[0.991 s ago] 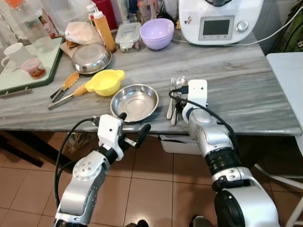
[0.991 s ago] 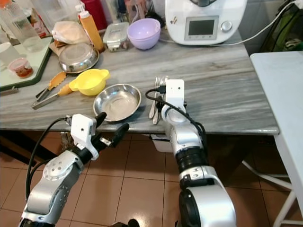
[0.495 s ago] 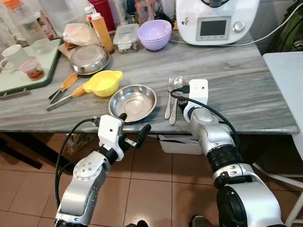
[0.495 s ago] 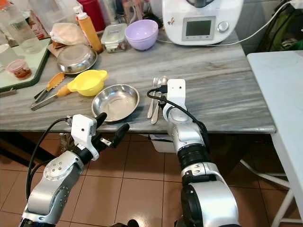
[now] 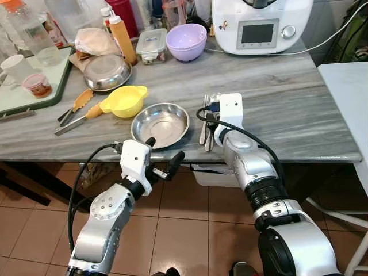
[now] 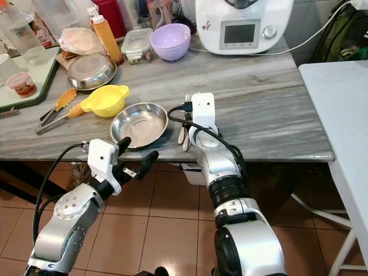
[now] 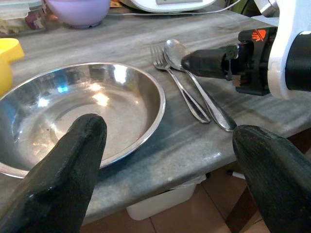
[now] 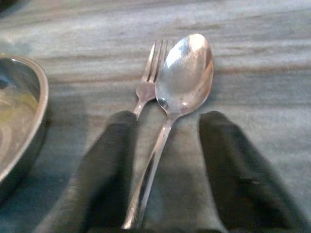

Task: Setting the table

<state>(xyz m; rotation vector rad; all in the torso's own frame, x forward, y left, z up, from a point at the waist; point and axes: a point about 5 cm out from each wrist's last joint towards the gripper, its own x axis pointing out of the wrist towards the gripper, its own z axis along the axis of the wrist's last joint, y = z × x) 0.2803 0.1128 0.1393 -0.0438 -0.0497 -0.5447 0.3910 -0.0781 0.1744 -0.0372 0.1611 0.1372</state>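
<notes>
On the grey marble worktop (image 5: 287, 98) there are two steel bowls. One steel bowl (image 5: 160, 124) stands near the front edge in the middle of the frame and has nothing in it. The second steel bowl (image 5: 107, 72) is in the upper left part, and it is turned upside down. Between them lies a yellow strainer (image 5: 125, 100) with nothing inside, and to its left lie tongs (image 5: 76, 106) with orange tips.

At the top centre stands one lilac bowl (image 5: 186, 41) — what is inside cannot be seen. Beside it on the left is a small lidded box (image 5: 152, 45) with some food in it, then an orange bottle (image 5: 123, 38). At the far left a green tray (image 5: 34, 86) carries a white cup (image 5: 14, 66) and a small pot with a red lid (image 5: 38, 84). A white kitchen machine (image 5: 261, 24) is at the top right.

One fork (image 8: 148, 80) and one spoon (image 8: 182, 77) lie side by side, just to the right of the front bowl. The right claw (image 8: 165, 165) is low over their handles, fingers spread — the spoon handle is between them and nothing is grasped. The left claw (image 5: 162, 159) hangs a little above the worktop edge in front of the bowl, fingers apart and empty.
</notes>
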